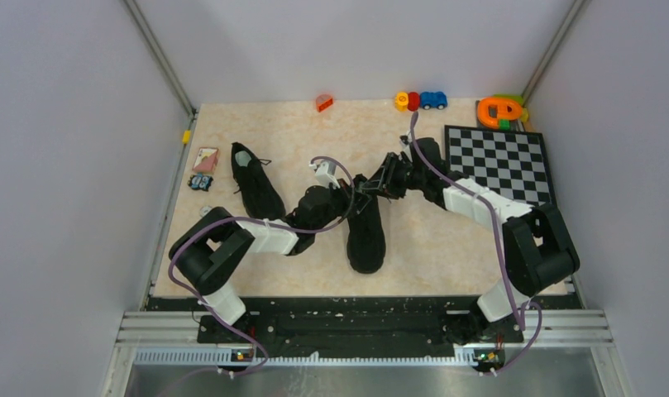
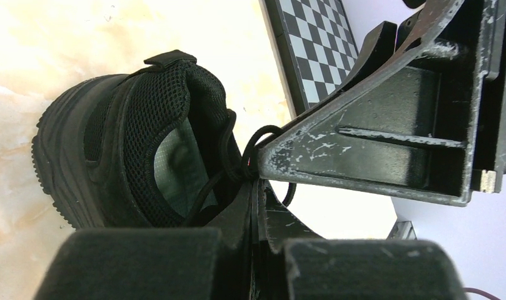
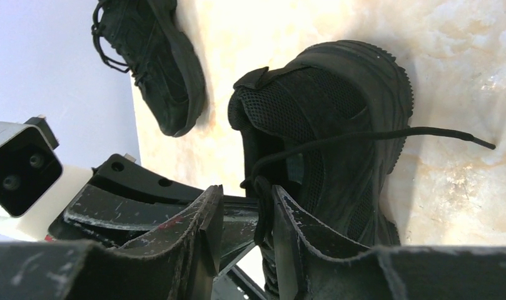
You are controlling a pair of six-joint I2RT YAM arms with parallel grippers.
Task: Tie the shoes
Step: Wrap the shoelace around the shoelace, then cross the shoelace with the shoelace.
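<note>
**Both pincers meet over the centre shoe's laces**

Nearest the arm bases, the centre shoe (image 1: pixel 368 236) lies on the worktop (image 1: pixel 446 240) with its toe toward them, so its open collar is at the far end. The left pincer (image 2: pixel 256 187) is clenched, apparently on a strand of lace (image 3: pixel 375 133) just above the collar, likely to keep it taut. The right pincer (image 3: pixel 247 194) has its jaws parted with a strand hanging between them, not pinched; its free end trails over the shoe's side onto the worktop. Inside the shoe only the pale insole (image 2: pixel 178 156) and dropped-in lace show. The second shoe (image 1: pixel 256 186) lies farther left, untied. Beyond lie a checkerboard (image 1: pixel 500 161) and small toys (image 1: pixel 422 101).
</note>
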